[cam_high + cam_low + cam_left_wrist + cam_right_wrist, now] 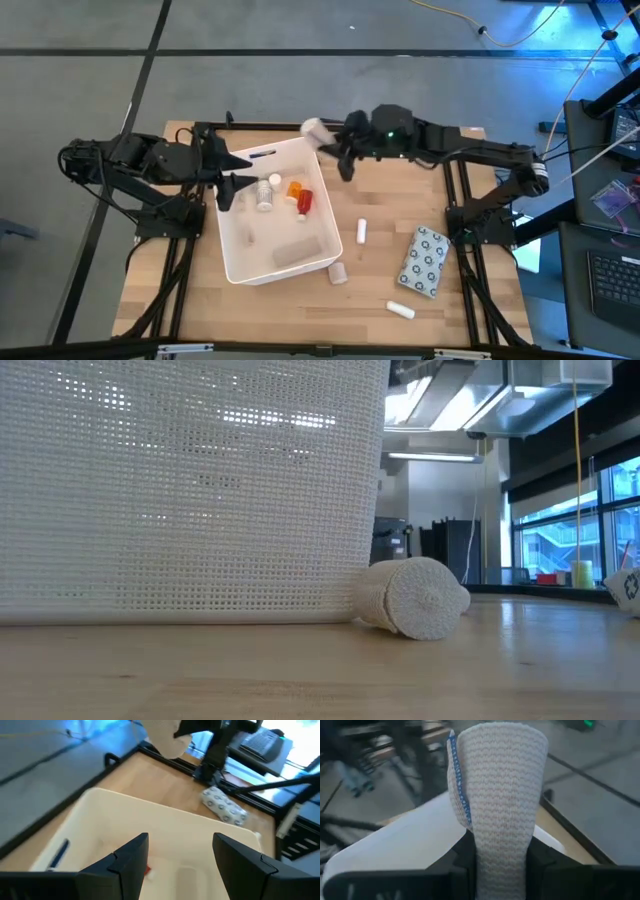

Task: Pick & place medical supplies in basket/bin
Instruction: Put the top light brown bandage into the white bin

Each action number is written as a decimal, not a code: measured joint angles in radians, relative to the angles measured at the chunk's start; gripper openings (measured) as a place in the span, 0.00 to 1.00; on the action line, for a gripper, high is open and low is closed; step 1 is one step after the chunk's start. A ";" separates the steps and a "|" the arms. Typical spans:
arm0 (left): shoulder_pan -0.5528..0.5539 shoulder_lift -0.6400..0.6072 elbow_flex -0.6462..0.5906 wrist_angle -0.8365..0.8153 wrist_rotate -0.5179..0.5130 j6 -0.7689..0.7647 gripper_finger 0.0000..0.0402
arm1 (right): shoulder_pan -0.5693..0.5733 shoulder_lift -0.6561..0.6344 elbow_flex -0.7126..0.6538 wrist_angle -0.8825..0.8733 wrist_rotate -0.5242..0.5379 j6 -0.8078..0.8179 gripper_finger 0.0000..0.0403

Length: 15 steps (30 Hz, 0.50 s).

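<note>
The white bin (232, 262) sits left of the table's centre, with an orange pill bottle (295, 188), a white bottle (265, 193) and other small items inside. My left gripper (228, 180) (180, 845) hovers open over the bin's left rim. My right gripper (328, 136) (501, 851) is shut on a beige knit roll (313, 127) (500, 780) above the bin's far right corner. On the table to the right lie a dotted packet (425, 262) (224, 806), two small white tubes (362, 230) (401, 310) and another white roll (338, 272) (415, 597). My right gripper pinches the beige roll between its two fingers, one on each side of the roll's lower part (500, 857). The roll stands out past the fingertips, its loose blue-stitched edge (460, 795) to one side. It is lifted clear, and the fingers reach it from the table's right.
The white roll lies on its side against the bin's near wall (200, 510). Black frame rails run along both sides of the table (455, 200). Bare wood lies between the bin and the dotted packet. A keyboard and cables lie beyond the right edge.
</note>
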 joint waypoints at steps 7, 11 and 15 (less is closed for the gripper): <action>0.000 0.000 0.000 0.000 0.022 -0.009 0.53 | 0.093 0.213 0.126 -0.003 -0.133 -0.149 0.24; 0.000 0.000 0.000 0.000 0.023 -0.009 0.53 | 0.133 0.353 0.210 -0.067 -0.226 -0.214 0.24; 0.000 0.000 0.000 0.000 0.023 -0.009 0.53 | 0.165 0.482 0.305 -0.194 -0.255 -0.270 0.24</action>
